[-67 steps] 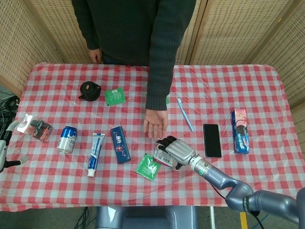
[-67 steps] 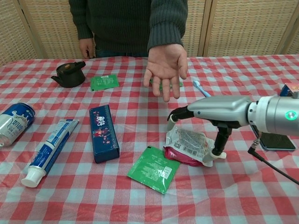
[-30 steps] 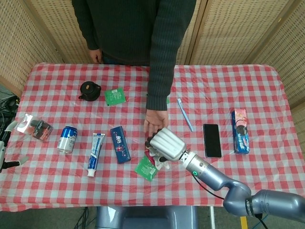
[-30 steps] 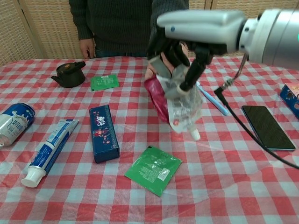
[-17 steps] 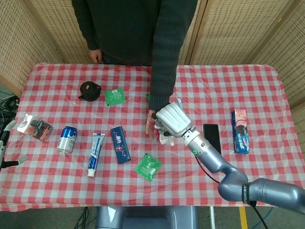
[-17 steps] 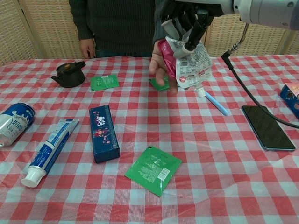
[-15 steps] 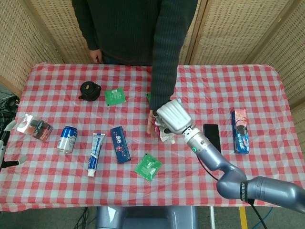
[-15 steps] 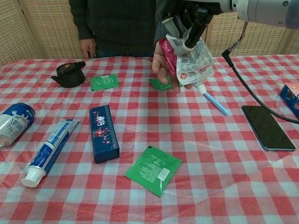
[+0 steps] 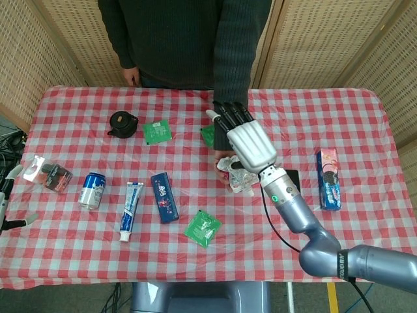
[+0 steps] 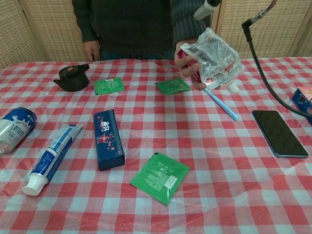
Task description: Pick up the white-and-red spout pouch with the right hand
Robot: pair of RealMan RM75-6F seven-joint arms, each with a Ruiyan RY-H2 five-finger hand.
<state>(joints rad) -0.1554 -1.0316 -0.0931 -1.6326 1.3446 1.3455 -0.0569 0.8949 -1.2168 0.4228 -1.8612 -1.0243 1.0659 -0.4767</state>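
Note:
The white-and-red spout pouch [image 9: 233,171] [image 10: 212,57] lies in the person's upturned palm [image 10: 187,66], held up above the table, with its spout at the lower right. My right hand [image 9: 247,140] hovers just above the pouch with its fingers spread and straight, gripping nothing. In the chest view only one of its fingertips [image 10: 204,9] shows at the top edge. My left hand [image 9: 5,199] shows partly at the far left edge of the head view, fingers apart and holding nothing.
On the checked cloth lie a black teapot [image 9: 122,124], green sachets [image 9: 156,132] [image 9: 202,228], a blue can [image 9: 92,190], a toothpaste tube [image 9: 130,210], a dark blue box [image 9: 165,197], a toothbrush [image 10: 220,105], a phone [image 10: 279,131] and a snack box [image 9: 329,178].
My right hand carried the pouch up from the table to the person's palm, then spread its fingers and let go. The pouch now rests in the person's hand.

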